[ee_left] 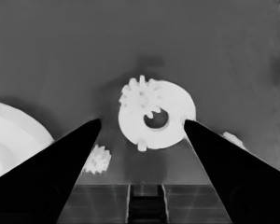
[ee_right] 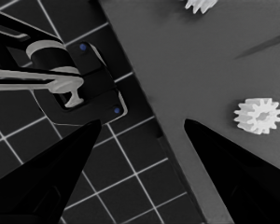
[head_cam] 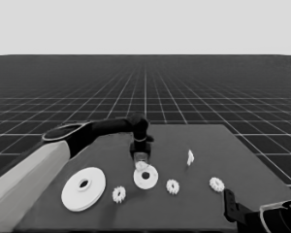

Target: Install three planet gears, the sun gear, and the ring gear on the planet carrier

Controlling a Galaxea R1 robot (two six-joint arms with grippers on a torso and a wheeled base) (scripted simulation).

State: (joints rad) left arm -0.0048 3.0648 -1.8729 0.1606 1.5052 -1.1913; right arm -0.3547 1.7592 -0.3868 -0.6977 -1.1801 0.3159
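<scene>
Two round parts lie on my table [head_cam: 194,136], and I place everything from the smaller round part [head_cam: 146,178], the planet carrier. My left gripper [head_cam: 141,161] hangs just above its far edge, on the arm that reaches in from the left. In my left wrist view the two fingers [ee_left: 65,163] stand wide apart with nothing between them, straddling the smaller round part [ee_left: 175,119]. One gear [ee_left: 141,96] sits on top of that part, at its rim, beside the dark central hole; a small peg shows at the opposite rim.

The larger round part [head_cam: 84,188], the ring gear, lies well to the left of the smaller one, flat on the table. A second gear [head_cam: 119,194] lies between the two, nearer my side. A third gear [head_cam: 172,186] lies just right of the smaller round part, and a fourth gear [head_cam: 216,184] lies farther right again. The thin white piece [head_cam: 190,157] stands right of the smaller round part, toward the far side.

My right gripper [head_cam: 229,203] waits at the near right corner of the table, fingers spread and empty; its wrist view shows the fourth gear [ee_right: 258,115] on the table close by.
</scene>
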